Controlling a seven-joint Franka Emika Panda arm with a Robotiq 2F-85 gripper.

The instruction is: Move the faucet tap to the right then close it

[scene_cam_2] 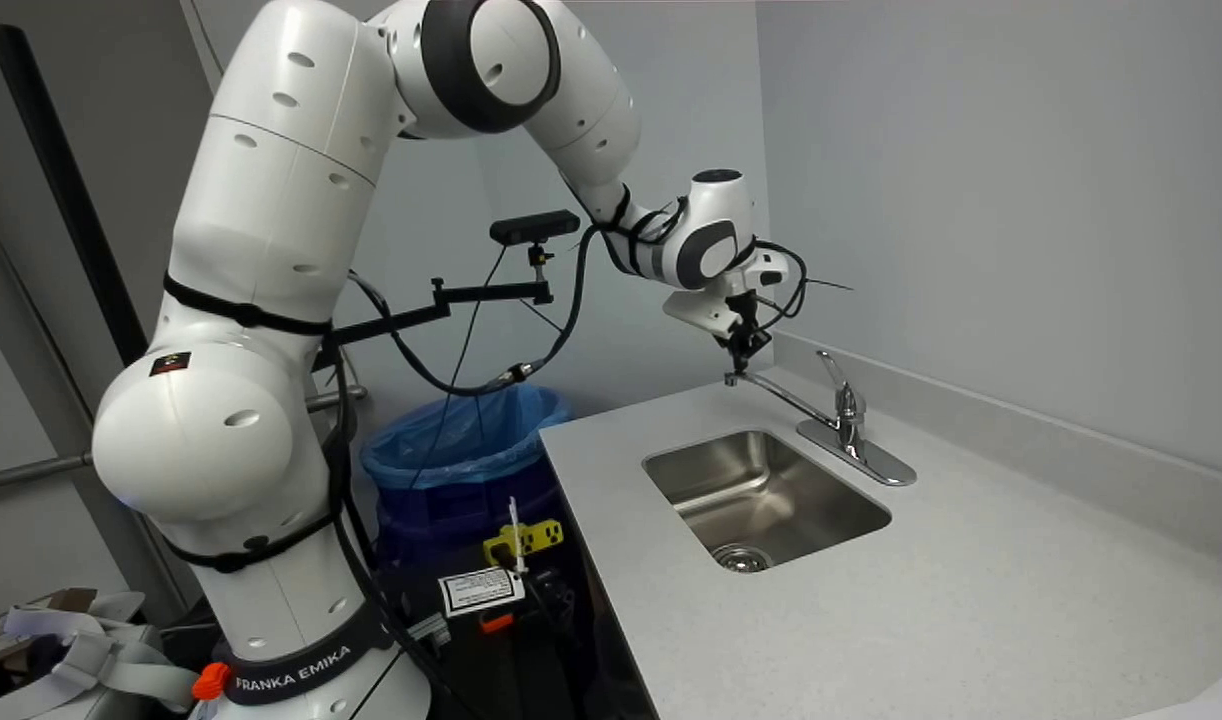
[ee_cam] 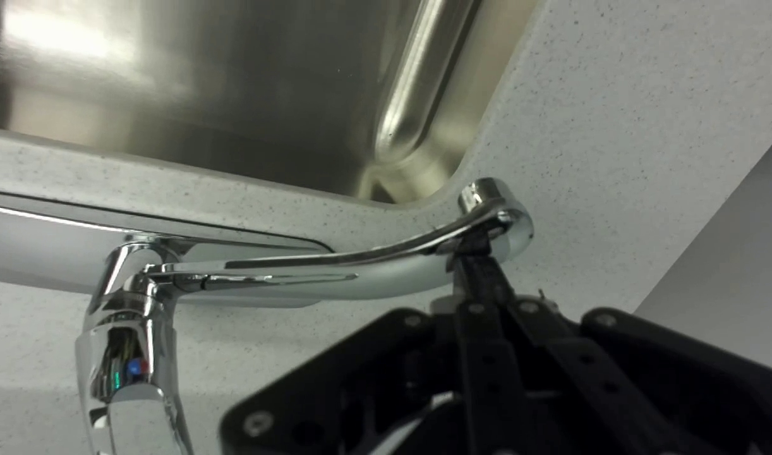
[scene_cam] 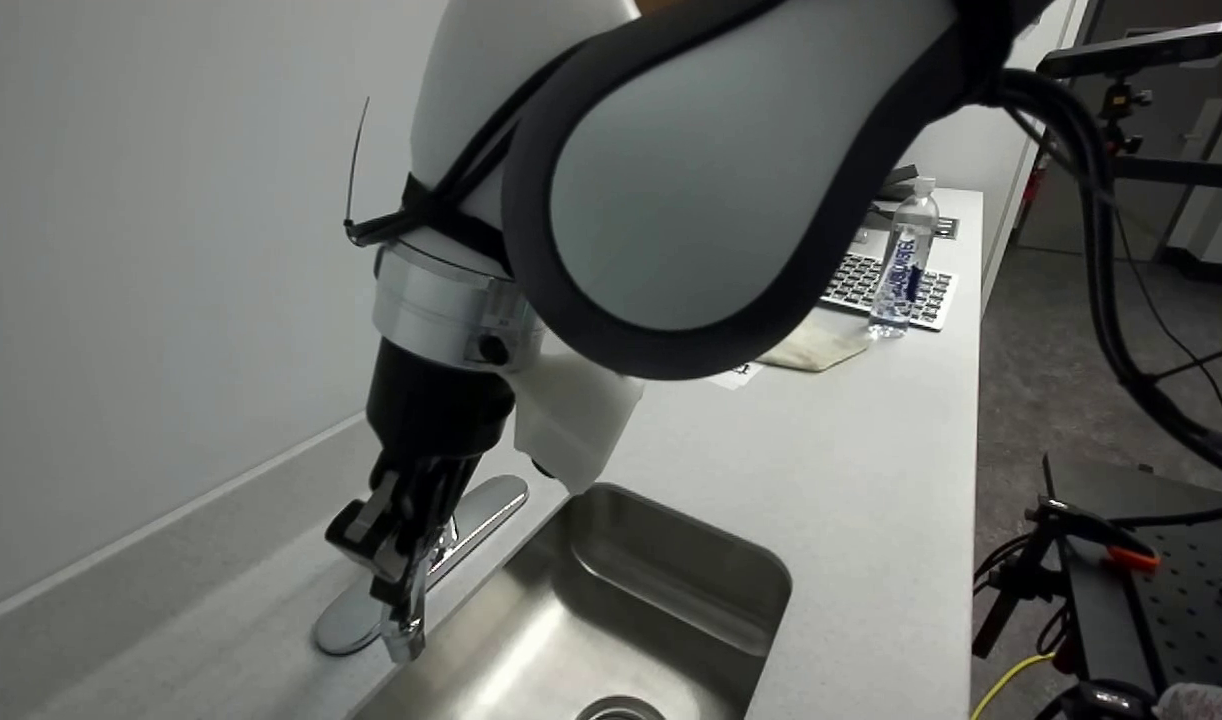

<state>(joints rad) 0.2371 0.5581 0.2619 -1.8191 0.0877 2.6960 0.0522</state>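
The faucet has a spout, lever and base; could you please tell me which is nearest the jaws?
The spout: the jaws are at its outlet end, while the lever and base sit farther from them.

- In an exterior view, the viewpoint is close to the arm [scene_cam: 691, 220], looking down along the counter [scene_cam: 856, 480].
- In an exterior view, it stands farther back, facing arm and bin [scene_cam_2: 471, 505].
- The wrist view looks down on the faucet [ee_cam: 373, 278], very near.
- Both exterior views share sink [scene_cam_2: 771, 495], faucet and arm, facing roughly opposite ways.
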